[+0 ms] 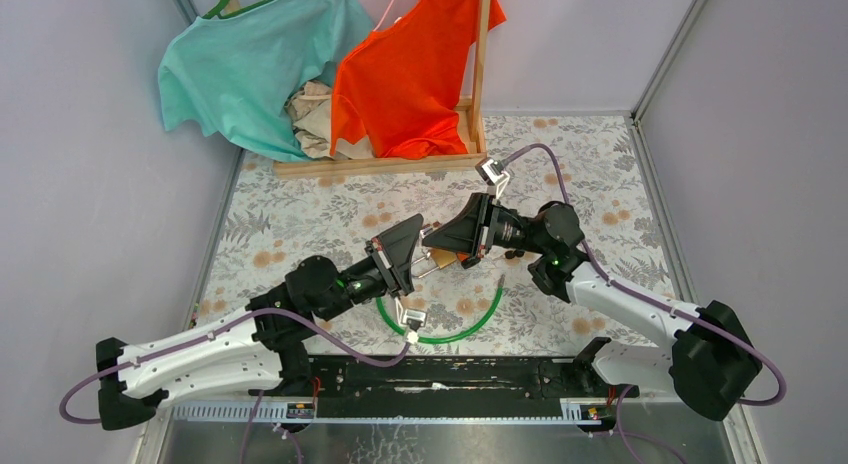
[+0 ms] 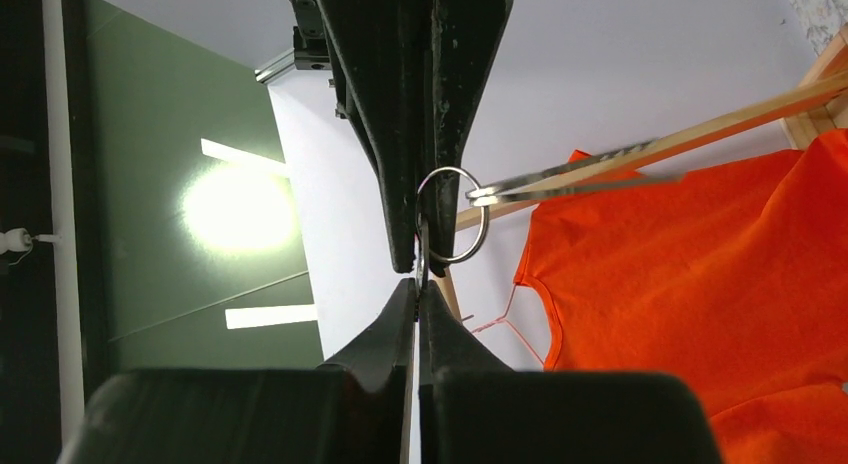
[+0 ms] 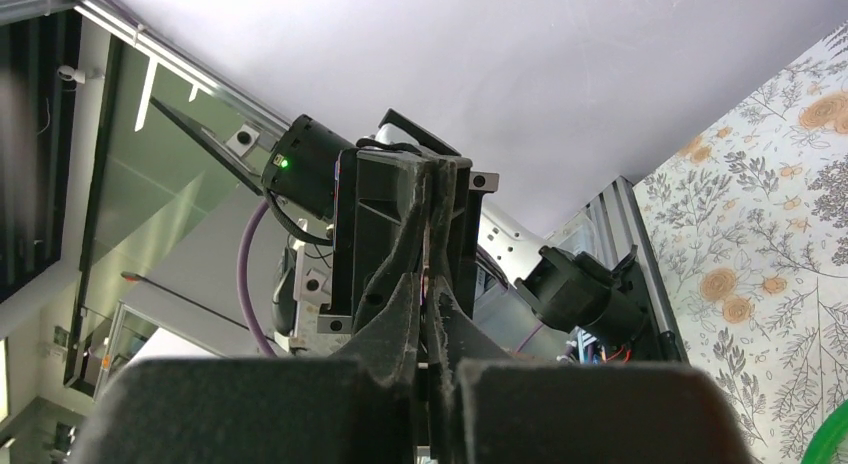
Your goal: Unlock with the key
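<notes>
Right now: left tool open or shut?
Shut. The left tool pinches a thin metal strip; its wrist view shows no gap between the fingers.

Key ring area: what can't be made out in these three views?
- Top external: left gripper and right gripper cover part of the area; a brass padlock with a silver shackle shows between them.
- Left wrist: key ring shows, but shut fingers hide what they clamp.
- Right wrist: only a metal sliver edge-on between shut fingers.

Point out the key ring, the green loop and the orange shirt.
key ring [image 2: 485,224], left wrist view, right-hand arc of the wire.
green loop [image 1: 445,340], top external view, its near arc.
orange shirt [image 1: 405,74], top external view, chest panel.
</notes>
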